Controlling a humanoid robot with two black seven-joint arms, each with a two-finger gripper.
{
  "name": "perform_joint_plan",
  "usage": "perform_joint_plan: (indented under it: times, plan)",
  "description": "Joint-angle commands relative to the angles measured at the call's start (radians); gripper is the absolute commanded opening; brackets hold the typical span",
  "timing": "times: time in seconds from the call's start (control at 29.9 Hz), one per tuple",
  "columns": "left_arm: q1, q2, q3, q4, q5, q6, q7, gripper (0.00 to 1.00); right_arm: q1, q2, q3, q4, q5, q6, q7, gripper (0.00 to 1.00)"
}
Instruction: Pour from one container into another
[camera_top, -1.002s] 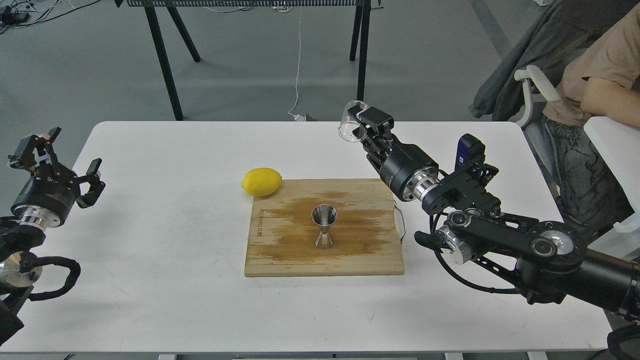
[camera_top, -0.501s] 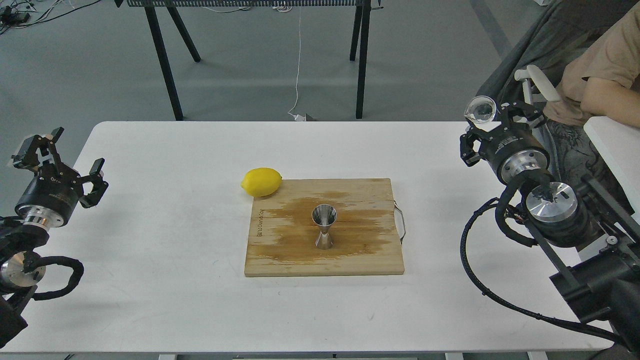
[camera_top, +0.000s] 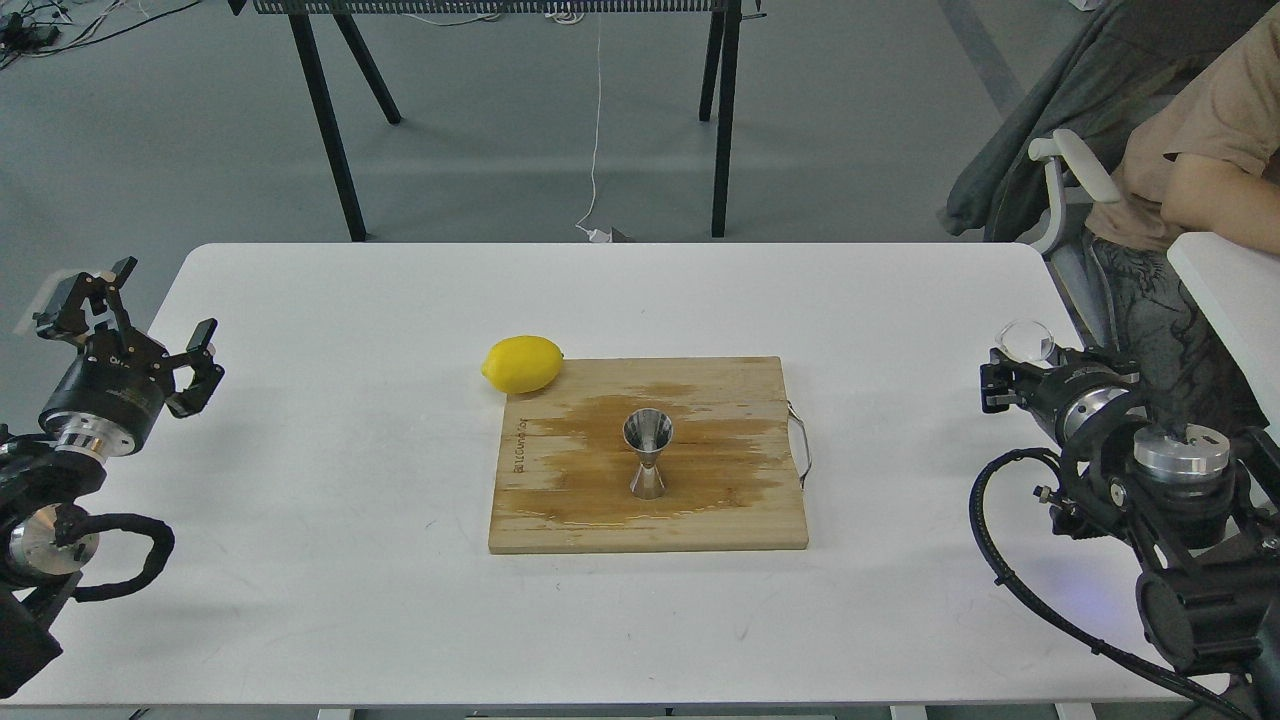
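Clear plastic cup (camera_top: 1025, 340) clamped in right tool (camera_top: 1020, 372).
Upright shiny steel jigger (camera_top: 648, 455) on wet cutting board (camera_top: 560, 520); left tool (camera_top: 130, 325) spread apart.

Bright, even overhead light and a mostly sharp head view.

The white table (camera_top: 350, 520) is lit flatly, nearly washed out, and shadows on it are faint and soft: a pale smudge under the lemon (camera_top: 523, 363) and under the left gripper (camera_top: 150, 320). The wet patch on the wooden board (camera_top: 560, 520) shines along its near edge, and the steel jigger (camera_top: 648, 455) carries small bright highlights. The clear cup (camera_top: 1025, 340) is hard to make out against the pale surface. A faint bluish glow tints the table at the lower right. Focus holds across the frame; fine detail looks slightly grainy.
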Motion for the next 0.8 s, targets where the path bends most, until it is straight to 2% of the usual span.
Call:
perform_joint_plan:
  times: [0.0, 0.1, 0.23, 0.77]
  plan:
    - [0.000, -0.002, 0.001, 0.000, 0.000, 0.000, 0.000, 0.98, 0.008, 0.040, 0.000, -0.061, 0.001, 0.000, -0.034, 0.39]
    - [0.000, -0.002, 0.001, 0.000, 0.000, 0.000, 0.000, 0.98, 0.008, 0.052, 0.000, -0.072, 0.003, 0.000, -0.039, 0.39]
    - [0.000, 0.000, 0.001, 0.000, 0.000, 0.000, 0.000, 0.98, 0.009, 0.054, -0.003, -0.074, 0.001, 0.000, -0.071, 0.39]
    - [-0.001, 0.001, 0.001, 0.000, 0.001, 0.000, 0.000, 0.98, 0.055, 0.091, -0.019, -0.187, 0.001, 0.000, -0.079, 0.39]
